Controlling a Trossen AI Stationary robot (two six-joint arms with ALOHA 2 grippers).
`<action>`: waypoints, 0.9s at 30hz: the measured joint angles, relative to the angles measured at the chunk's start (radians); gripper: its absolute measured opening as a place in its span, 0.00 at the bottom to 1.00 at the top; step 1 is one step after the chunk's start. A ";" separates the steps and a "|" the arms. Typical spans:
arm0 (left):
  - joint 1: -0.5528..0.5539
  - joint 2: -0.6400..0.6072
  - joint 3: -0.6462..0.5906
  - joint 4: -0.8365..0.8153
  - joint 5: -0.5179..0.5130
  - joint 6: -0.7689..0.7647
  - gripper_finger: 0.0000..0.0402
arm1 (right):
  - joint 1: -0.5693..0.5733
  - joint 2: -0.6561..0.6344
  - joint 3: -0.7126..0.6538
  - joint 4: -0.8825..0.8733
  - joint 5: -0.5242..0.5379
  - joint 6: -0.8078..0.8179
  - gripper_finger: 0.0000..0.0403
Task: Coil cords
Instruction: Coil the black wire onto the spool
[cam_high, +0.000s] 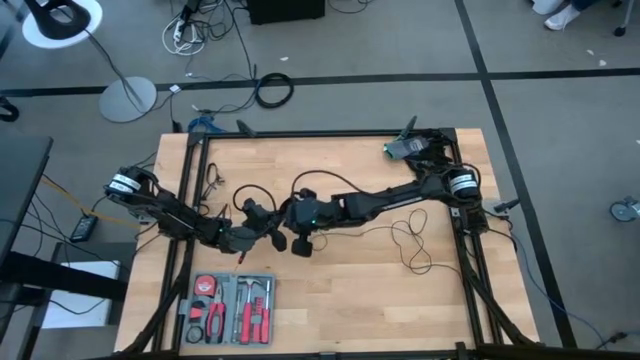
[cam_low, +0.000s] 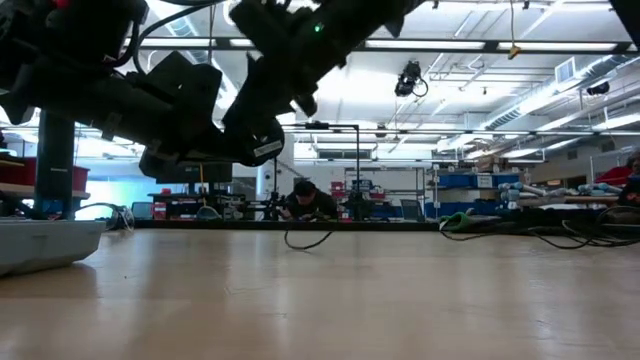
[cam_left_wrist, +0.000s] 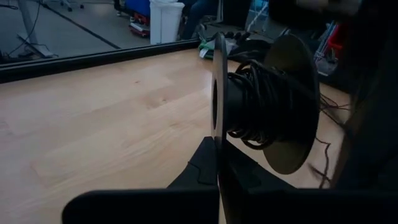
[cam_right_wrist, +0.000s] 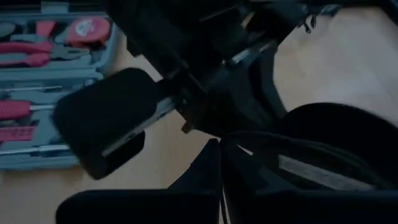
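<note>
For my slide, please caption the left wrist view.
Shut left gripper holds a spool wound with black cord above the table.

A robotics lab or engineering workshop: a wooden worktop (cam_high: 340, 290) framed in black metal rails stands on a grey floor marked with dark tape lines, loose cables (cam_high: 195, 30) trailing across it. An open tool kit (cam_high: 230, 308) with red-handled pliers sits at the worktop's edge. Beyond it, the low view shows an open hall with strip lighting, exposed ceiling ducts (cam_low: 590, 75), shelving stacked with blue bins (cam_low: 470, 182), and a person (cam_low: 308, 200) at a far bench.
</note>
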 joint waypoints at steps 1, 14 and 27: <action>0.000 0.000 0.000 0.001 0.000 0.000 0.00 | 0.000 0.010 0.000 -0.001 0.000 -0.001 0.02; -0.003 0.000 0.000 0.031 -0.001 0.000 0.00 | 0.026 0.045 -0.085 0.016 0.023 0.033 0.14; -0.004 0.000 0.000 0.044 0.000 0.001 0.00 | 0.091 0.024 -0.366 0.343 0.158 0.109 0.27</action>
